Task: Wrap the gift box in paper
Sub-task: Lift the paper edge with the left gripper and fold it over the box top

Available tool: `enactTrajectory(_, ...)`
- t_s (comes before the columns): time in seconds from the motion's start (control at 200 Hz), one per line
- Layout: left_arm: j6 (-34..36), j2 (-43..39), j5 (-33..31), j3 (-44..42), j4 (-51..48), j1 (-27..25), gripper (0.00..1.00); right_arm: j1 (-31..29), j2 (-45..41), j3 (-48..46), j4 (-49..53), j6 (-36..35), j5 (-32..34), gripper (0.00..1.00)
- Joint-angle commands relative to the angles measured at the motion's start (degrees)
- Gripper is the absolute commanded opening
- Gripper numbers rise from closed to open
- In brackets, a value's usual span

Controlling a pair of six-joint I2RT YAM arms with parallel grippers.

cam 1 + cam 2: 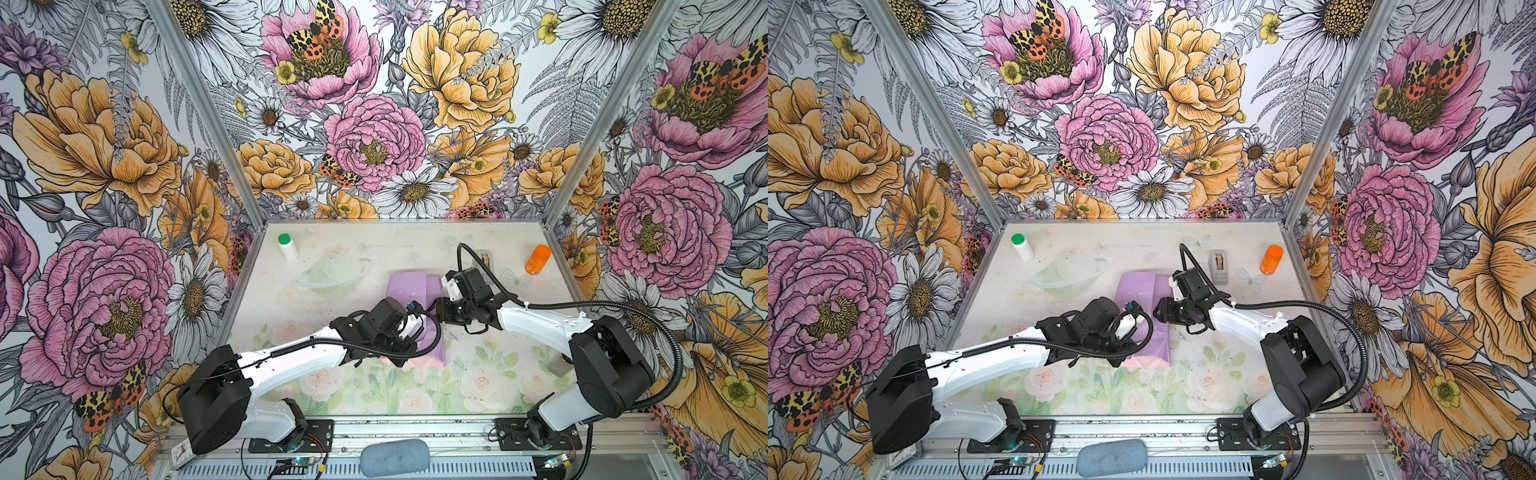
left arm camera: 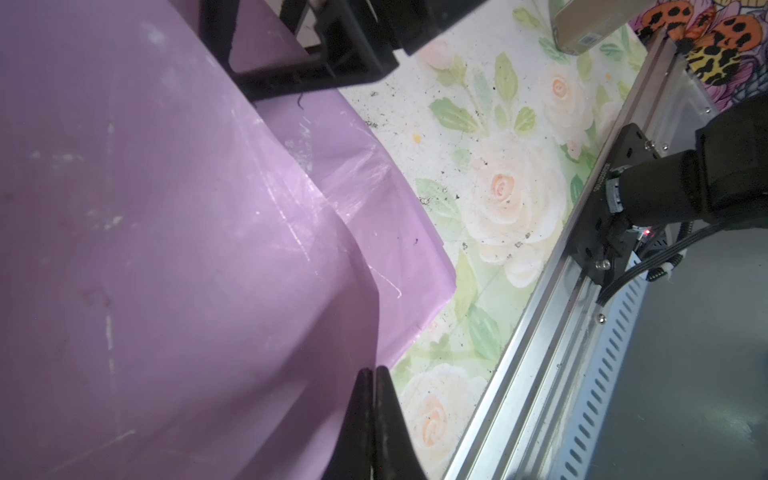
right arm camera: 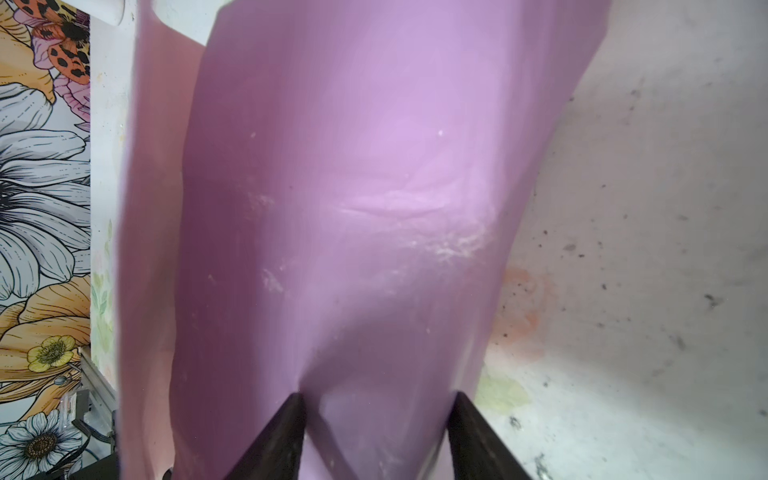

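The paper (image 1: 409, 286) (image 1: 1138, 286) is a lilac-pink sheet folded over a raised shape at the table's middle. The gift box itself is hidden under it. In the left wrist view my left gripper (image 2: 372, 372) is shut, its black fingertips pinching a lifted edge of the paper (image 2: 166, 208). In both top views the gripper is hidden under its own wrist. My right gripper (image 3: 378, 399) (image 1: 440, 309) comes in from the right. Its fingers (image 3: 286, 428) stand apart and press on both sides of the paper-covered bulk (image 3: 374, 166).
At the back left lies a white bottle with a green cap (image 1: 286, 246), beside a bowl-like shape printed on the table cover. An orange bottle (image 1: 538, 259) and a grey tape dispenser (image 1: 1219, 266) stand at the back right. A tan block (image 2: 582, 25) sits near the right edge.
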State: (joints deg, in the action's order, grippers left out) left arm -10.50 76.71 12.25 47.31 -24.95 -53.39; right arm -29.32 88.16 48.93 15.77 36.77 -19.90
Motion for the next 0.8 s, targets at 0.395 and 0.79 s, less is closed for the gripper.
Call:
enactTrajectory(0.395, 0.0, 0.2, -4.8, 4.0, -4.6, 1.7, 0.0, -0.2, -0.6, -1.5, -1.6, 0.7, -1.1, 0.56)
enactTrajectory(0.79, 4.5, 9.2, 1.0, 9.5, -3.9, -1.8, 0.0, 0.0, -1.8, -2.1, -2.8, 1.2, -2.2, 0.56)
